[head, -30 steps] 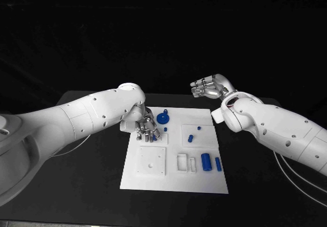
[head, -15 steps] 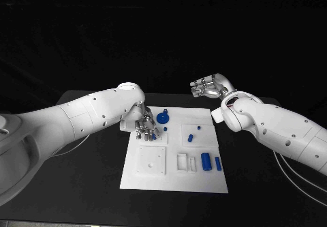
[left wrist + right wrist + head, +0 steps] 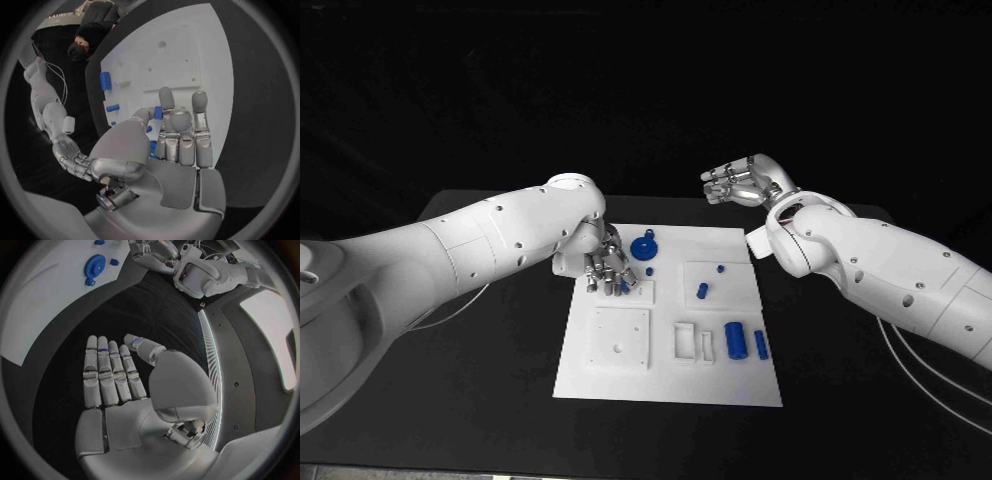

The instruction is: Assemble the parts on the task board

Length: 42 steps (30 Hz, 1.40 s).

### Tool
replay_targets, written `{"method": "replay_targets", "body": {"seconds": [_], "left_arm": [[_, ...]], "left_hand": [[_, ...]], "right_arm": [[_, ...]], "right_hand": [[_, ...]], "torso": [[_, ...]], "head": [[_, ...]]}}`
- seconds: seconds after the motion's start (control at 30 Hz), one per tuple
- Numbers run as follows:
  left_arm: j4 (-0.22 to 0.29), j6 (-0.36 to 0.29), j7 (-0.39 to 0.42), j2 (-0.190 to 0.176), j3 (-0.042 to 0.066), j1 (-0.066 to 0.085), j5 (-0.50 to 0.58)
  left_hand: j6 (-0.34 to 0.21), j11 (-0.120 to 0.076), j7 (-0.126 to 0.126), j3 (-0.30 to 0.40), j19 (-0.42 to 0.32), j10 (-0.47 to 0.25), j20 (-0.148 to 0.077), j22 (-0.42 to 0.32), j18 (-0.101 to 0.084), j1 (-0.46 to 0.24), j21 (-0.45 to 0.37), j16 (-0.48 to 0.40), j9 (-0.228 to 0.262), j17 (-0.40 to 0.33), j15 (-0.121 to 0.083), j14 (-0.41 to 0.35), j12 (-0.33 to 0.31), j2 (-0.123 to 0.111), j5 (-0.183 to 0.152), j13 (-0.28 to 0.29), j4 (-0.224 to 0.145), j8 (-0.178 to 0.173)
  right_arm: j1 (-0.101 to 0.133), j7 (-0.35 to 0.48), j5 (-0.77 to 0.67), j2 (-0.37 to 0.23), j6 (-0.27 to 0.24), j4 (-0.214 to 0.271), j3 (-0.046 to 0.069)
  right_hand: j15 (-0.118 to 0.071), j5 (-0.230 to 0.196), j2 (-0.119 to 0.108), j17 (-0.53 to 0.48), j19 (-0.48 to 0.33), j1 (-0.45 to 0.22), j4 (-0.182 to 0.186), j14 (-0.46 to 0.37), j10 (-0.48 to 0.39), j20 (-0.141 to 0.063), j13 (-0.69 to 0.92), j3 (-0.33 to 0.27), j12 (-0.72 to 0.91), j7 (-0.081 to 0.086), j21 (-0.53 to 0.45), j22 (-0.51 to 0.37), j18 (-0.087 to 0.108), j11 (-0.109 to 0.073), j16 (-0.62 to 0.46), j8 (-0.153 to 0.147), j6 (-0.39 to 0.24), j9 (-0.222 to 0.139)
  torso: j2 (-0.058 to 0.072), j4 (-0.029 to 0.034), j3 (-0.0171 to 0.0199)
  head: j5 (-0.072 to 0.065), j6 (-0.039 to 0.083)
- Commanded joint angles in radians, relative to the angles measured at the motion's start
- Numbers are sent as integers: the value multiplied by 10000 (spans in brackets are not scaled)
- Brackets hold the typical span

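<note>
Nearest the robot, at the near end of the white board (image 3: 668, 385), a square block (image 3: 620, 340) with small holes lay on the left. To its right sat a small white frame (image 3: 691, 343), then two blue cylinders, a thick one (image 3: 736, 336) and a thinner one (image 3: 762, 346), both lying with their long axes running near to far.

Further in, a raised square (image 3: 720, 281) carried a short blue pin (image 3: 704, 293) and a tiny blue stud (image 3: 721, 270).

The left hand (image 3: 604, 268) hung over the board's left edge, fingers pointing down and close together. In the left wrist view a small blue piece (image 3: 158, 113) showed between the thumb and the fingers, so the hand seemed to be pinching it, though the hold was partly hidden. The blue wheel-shaped part (image 3: 645, 248) lay just to the right of this hand, making the left arm by far the nearer one for any work there.

Farthest off, the right hand (image 3: 743, 186) was raised beyond the board's far right corner, holding nothing, its fingers side by side.
</note>
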Motion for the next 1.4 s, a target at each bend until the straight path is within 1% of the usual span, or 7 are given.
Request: {"method": "replay_targets", "body": {"seconds": [0.03, 0.77, 1.23, 1.27, 1.3, 1.33, 1.4], "left_arm": [[-6, 50, -9, 54, 0, -19, -7], [0, 402, -55, 103, -16, -34, 97], [-136, 528, -104, 177, -63, -70, 124], [-157, 537, -115, 184, -65, -71, 138], [-179, 542, -127, 192, -68, -72, 151], [-204, 537, -136, 204, -71, -73, 163], [-253, 525, -144, 227, -78, -80, 186]], "left_hand": [[10, -1, -93, 1431, 78, 120, 2, 204, 17, 138, 34, 56, 8, 14, -29, 7, 45, 208, -32, 16, -1474, 39], [26, -1, -95, 1426, 65, 117, 1, 205, 8, 148, 38, 64, 8, 34, -29, 3, 70, 214, -81, 27, -1522, 24], [15, -3, -93, 1411, 37, 121, 4, 206, 2, 127, 43, 85, 38, 74, -24, -23, 69, 237, -132, 24, -1548, 21], [10, -4, -94, 1402, 34, 121, 6, 203, 3, 123, 40, 86, 40, 81, -22, -26, 68, 247, -198, 23, -1541, 18], [-1, -9, -100, 1388, 32, 124, 11, 199, -1, 146, 33, 83, 41, 86, -21, -33, 66, 308, -722, 22, -1532, 11], [-19, -2, -85, 1506, 30, 110, 19, 198, -1, 167, 21, 87, 34, 96, -12, -37, 63, 313, -1066, 22, -1556, -4], [-33, -3, -84, 1791, 31, 93, 29, 199, 5, 113, 8, 85, 35, 104, -4, -44, 65, 245, -1471, 25, -1509, -9]], "right_arm": [[-3, 63, -78, 9, 137, 12, 1], [-3, 61, -78, 14, 148, 27, 1], [-3, 61, -78, 15, 146, 33, 1], [-3, 61, -78, 14, 146, 34, 1], [-3, 61, -78, 15, 145, 35, 1], [-3, 61, -78, 16, 145, 35, 1], [-3, 61, -78, 18, 144, 36, 1]], "right_hand": [[-1, 48, -86, -15, -80, -13, -10, -91, -61, -14, -14, -3, -32, -6, 30, -13, 118, 18, -36, 5, -59, 9], [-1, 48, -86, -15, -80, -13, -10, -91, -61, -14, -14, -3, -32, -6, 30, -13, 118, 18, -36, 5, -59, 9], [-1, 48, -86, -15, -80, -13, -10, -91, -61, -14, -14, -3, -32, -6, 30, -13, 118, 18, -36, 5, -59, 9], [-1, 48, -86, -15, -80, -13, -10, -91, -61, -14, -14, -3, -32, -6, 30, -13, 118, 18, -36, 5, -59, 9], [-1, 48, -86, -15, -80, -13, -10, -91, -61, -14, -14, -3, -32, -6, 30, -13, 118, 18, -36, 5, -59, 9], [-1, 48, -86, -15, -80, -13, -10, -91, -61, -14, -14, -3, -32, -6, 30, -13, 118, 18, -36, 5, -59, 9], [-1, 48, -86, -15, -80, -13, -10, -91, -61, -14, -14, -3, -32, -6, 30, -13, 118, 18, -36, 5, -59, 9]], "torso": [[-3, -6, 1], [-6, -1, 5], [-4, -9, 1], [-3, -9, 3], [-1, -11, 3], [-1, -10, 3], [1, -10, 5]], "head": [[-2, -7], [-15, -14], [-17, -38], [-20, -44], [-23, -53], [-25, -55], [-30, -60]]}}
